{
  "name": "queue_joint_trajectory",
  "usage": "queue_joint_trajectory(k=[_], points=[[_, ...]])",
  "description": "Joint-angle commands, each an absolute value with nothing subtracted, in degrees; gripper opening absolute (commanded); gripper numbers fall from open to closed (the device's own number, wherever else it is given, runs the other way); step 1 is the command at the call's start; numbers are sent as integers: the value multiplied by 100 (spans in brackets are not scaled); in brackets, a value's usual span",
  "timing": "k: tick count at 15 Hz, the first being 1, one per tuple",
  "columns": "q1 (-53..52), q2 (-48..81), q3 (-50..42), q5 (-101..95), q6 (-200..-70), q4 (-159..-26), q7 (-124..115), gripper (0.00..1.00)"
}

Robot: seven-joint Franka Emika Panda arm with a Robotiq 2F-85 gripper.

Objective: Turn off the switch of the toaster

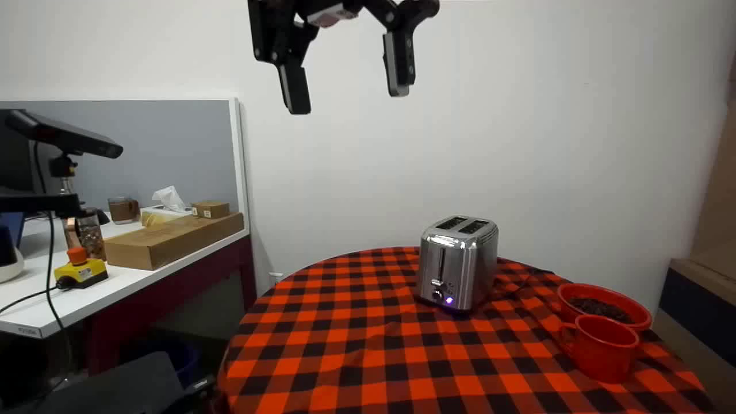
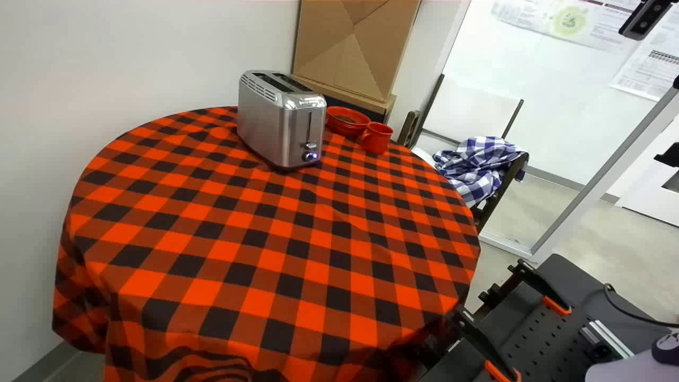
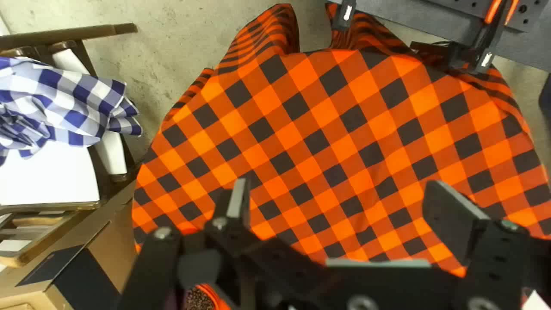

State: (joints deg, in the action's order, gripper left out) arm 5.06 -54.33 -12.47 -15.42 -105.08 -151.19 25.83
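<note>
The shiny silver toaster [image 1: 457,264] stands upright on the checked table, with two dark slots on top. It shows in both exterior views [image 2: 270,124]. Its front has a lever and, below it, a round knob [image 1: 438,295] beside a lit purple-blue light [image 1: 449,300]. The knob also shows in an exterior view [image 2: 309,156]. My gripper [image 1: 347,100] is open and empty, high above the table and apart from the toaster. In the wrist view the gripper [image 3: 338,185] has its fingers wide apart over bare cloth; the toaster is out of view there.
A red bowl [image 1: 569,313] with dark contents and a red cup [image 1: 604,353] stand beside the toaster near the table [image 2: 265,228] edge. A cord runs from the toaster's rear. A chair with blue checked cloth [image 2: 477,164] and a cardboard box [image 2: 345,48] stand beyond the table.
</note>
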Motion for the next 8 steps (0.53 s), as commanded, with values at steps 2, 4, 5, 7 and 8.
queue_joint_trajectory(k=[2, 4, 5, 7, 8], points=[[418, -5443, -1304, -1596, -10475, -15102, 2526, 100], [418, -5443, -1304, -1596, -10475, -15102, 2526, 100], [418, -5443, -1304, -1596, -10475, -15102, 2526, 100], [384, -5397, -1290, -1660, -10384, -15081, 2642, 100], [289, -5205, -1265, -1831, -10171, -14996, 2950, 100]])
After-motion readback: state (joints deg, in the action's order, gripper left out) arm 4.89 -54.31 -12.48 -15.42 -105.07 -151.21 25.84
